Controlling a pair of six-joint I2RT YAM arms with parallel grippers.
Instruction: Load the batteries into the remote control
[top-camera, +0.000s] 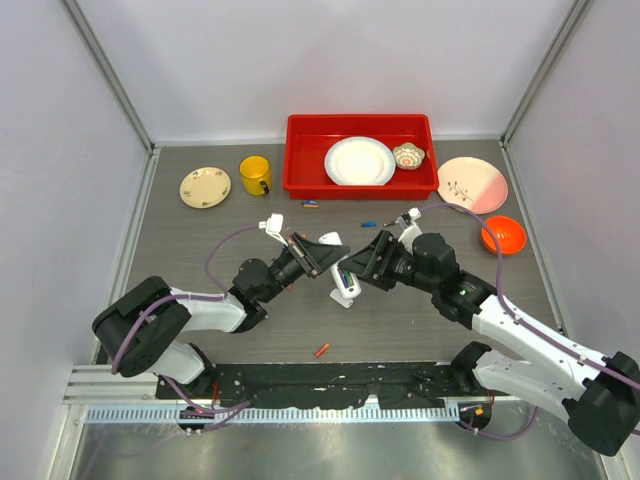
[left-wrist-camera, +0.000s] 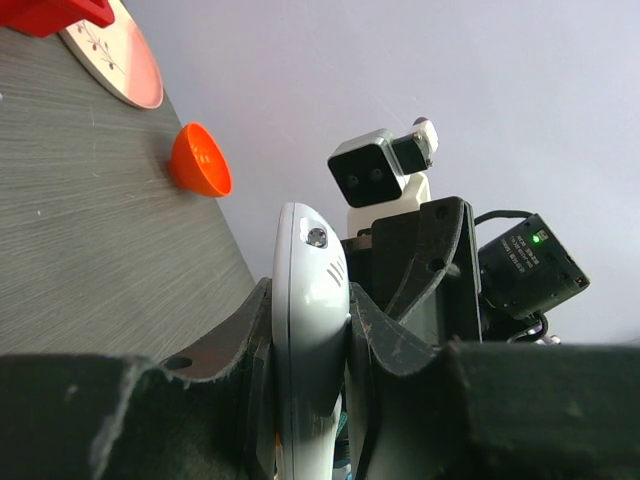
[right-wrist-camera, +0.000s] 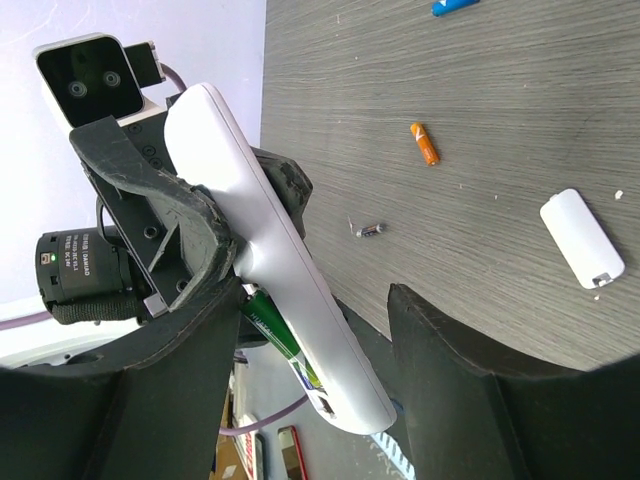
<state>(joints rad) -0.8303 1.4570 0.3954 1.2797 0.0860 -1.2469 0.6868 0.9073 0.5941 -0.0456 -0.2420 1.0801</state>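
White remote control clamped in left tool, arm outstretched.

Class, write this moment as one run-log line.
left gripper: shut on remote | right gripper: open around remote | cover: on table

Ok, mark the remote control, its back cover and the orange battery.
remote control (right-wrist-camera: 272, 262): right wrist view, mid-body.
back cover (right-wrist-camera: 582, 238): right wrist view, its centre.
orange battery (right-wrist-camera: 425, 143): right wrist view, mid-length.

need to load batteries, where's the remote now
Top view, centre: the remote control is clamped in the left gripper, the right gripper open around it.
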